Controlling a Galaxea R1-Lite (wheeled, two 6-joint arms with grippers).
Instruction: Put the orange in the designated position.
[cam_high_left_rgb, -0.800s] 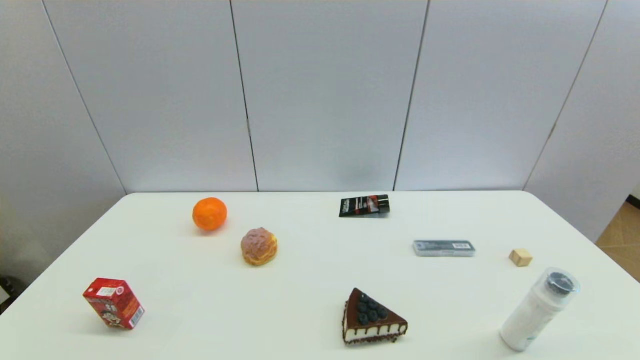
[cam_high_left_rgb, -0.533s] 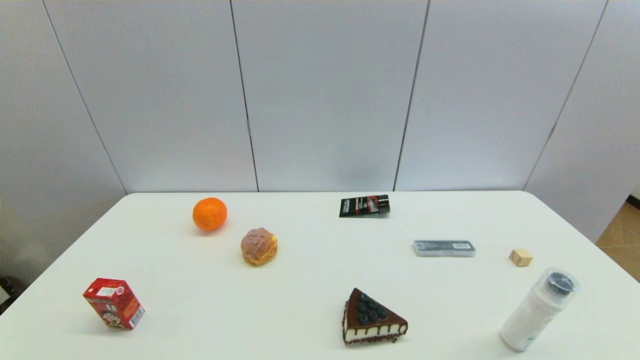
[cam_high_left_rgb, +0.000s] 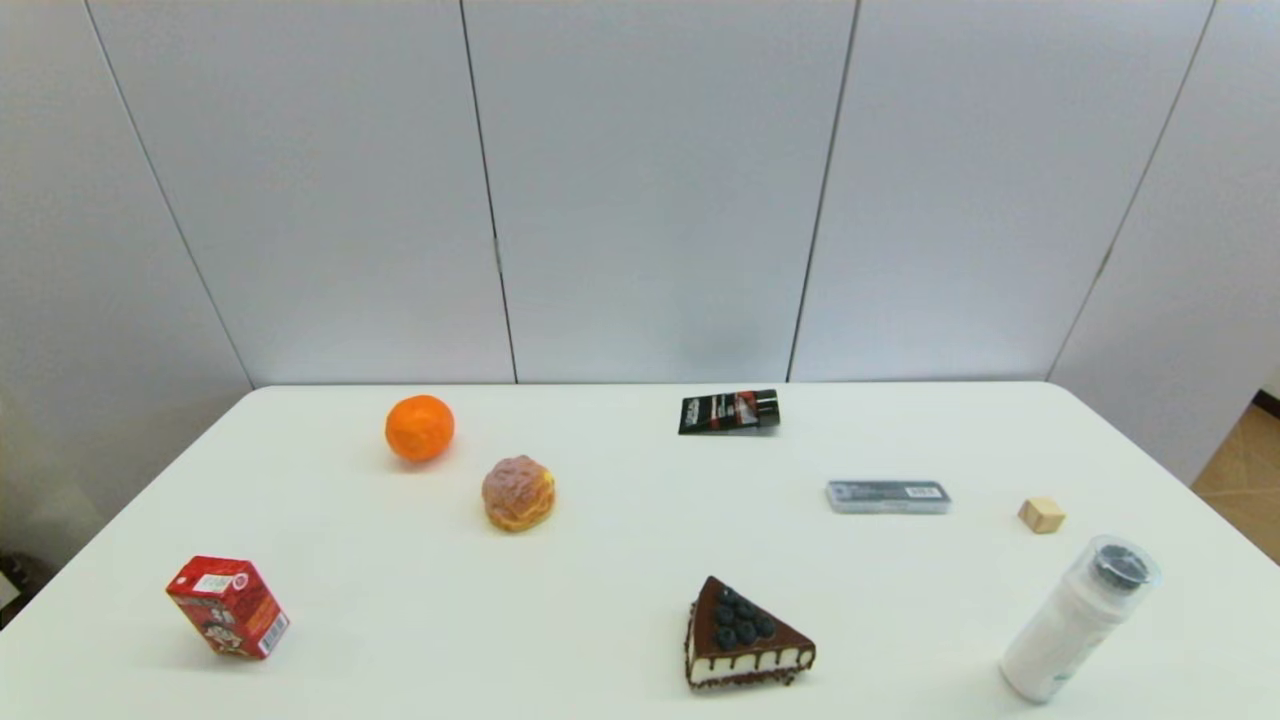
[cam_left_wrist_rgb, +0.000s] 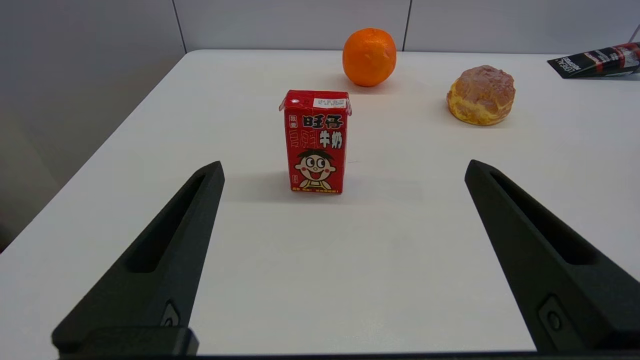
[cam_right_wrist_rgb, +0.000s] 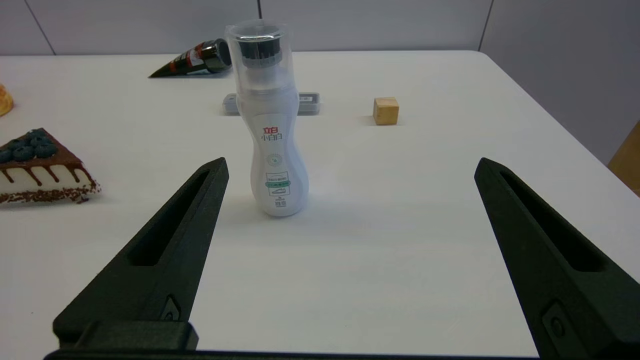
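The orange (cam_high_left_rgb: 420, 427) rests on the white table (cam_high_left_rgb: 620, 560) toward the far left, round and bright; the left wrist view shows the orange (cam_left_wrist_rgb: 369, 57) beyond a red milk carton (cam_left_wrist_rgb: 316, 141). Both arms stay out of the head view. My left gripper (cam_left_wrist_rgb: 344, 170) hovers open near the table's front left, well short of the carton, nothing between its fingers. My right gripper (cam_right_wrist_rgb: 350, 167) is open too, at the front right, facing a white bottle (cam_right_wrist_rgb: 270, 120).
A cream puff (cam_high_left_rgb: 518, 493) lies just right of the orange. Also on the table: red carton (cam_high_left_rgb: 228, 606), chocolate cake slice (cam_high_left_rgb: 743, 635), black tube (cam_high_left_rgb: 730, 412), grey case (cam_high_left_rgb: 888, 496), wooden cube (cam_high_left_rgb: 1041, 515), white bottle (cam_high_left_rgb: 1078, 620).
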